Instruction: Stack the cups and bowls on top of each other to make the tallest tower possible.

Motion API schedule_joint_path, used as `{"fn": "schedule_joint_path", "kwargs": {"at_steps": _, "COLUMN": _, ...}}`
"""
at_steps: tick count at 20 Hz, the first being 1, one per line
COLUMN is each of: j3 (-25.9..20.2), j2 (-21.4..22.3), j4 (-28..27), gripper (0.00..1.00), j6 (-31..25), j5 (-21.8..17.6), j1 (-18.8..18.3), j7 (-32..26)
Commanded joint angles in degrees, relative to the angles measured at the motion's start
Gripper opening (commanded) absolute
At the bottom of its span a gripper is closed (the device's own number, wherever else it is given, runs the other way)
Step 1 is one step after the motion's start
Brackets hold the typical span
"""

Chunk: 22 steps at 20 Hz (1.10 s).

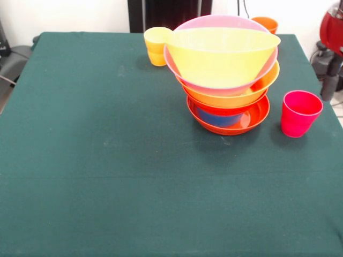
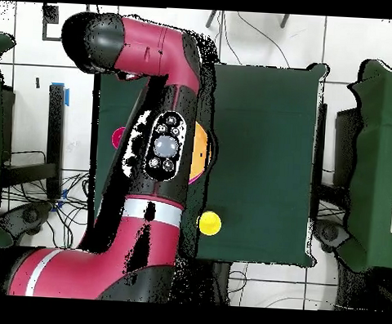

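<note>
The tower (image 1: 228, 80) stands right of the table's middle in the front view. A large yellow bowl (image 1: 220, 53) is on top, tilted, inside a translucent pink bowl (image 1: 268, 67). Below come a large orange bowl (image 1: 241, 99) and a shallow red-orange bowl (image 1: 256, 119) with a small blue bowl (image 1: 217, 118) in it. A yellow cup (image 1: 157, 45) stands behind the tower on the left, also seen in the overhead view (image 2: 210, 223). A red-pink cup (image 1: 299, 112) stands alone to the right. An orange cup (image 1: 265, 23) peeks out behind the tower. No gripper shows.
A red and black part of the arm (image 1: 332, 32) shows at the right edge, beyond the green table (image 1: 107, 160). In the overhead view the arm (image 2: 163, 150) covers most of the tower; only an orange rim (image 2: 203, 148) shows.
</note>
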State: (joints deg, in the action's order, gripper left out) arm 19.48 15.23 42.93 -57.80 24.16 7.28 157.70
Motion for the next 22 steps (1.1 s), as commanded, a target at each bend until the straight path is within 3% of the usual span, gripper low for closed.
{"fn": "schedule_joint_path", "kwargs": {"at_steps": 1, "j3": -3.95, "j2": -1.90, "j4": 7.96, "gripper": 1.00, "j6": 1.37, "j5": 0.81, "j1": 1.50, "j7": 11.81}}
{"fn": "schedule_joint_path", "kwargs": {"at_steps": 22, "j3": -2.51, "j2": -3.81, "j4": 14.05, "gripper": 1.00, "j6": 3.67, "j5": 3.82, "j1": 3.91, "j7": 12.31}}
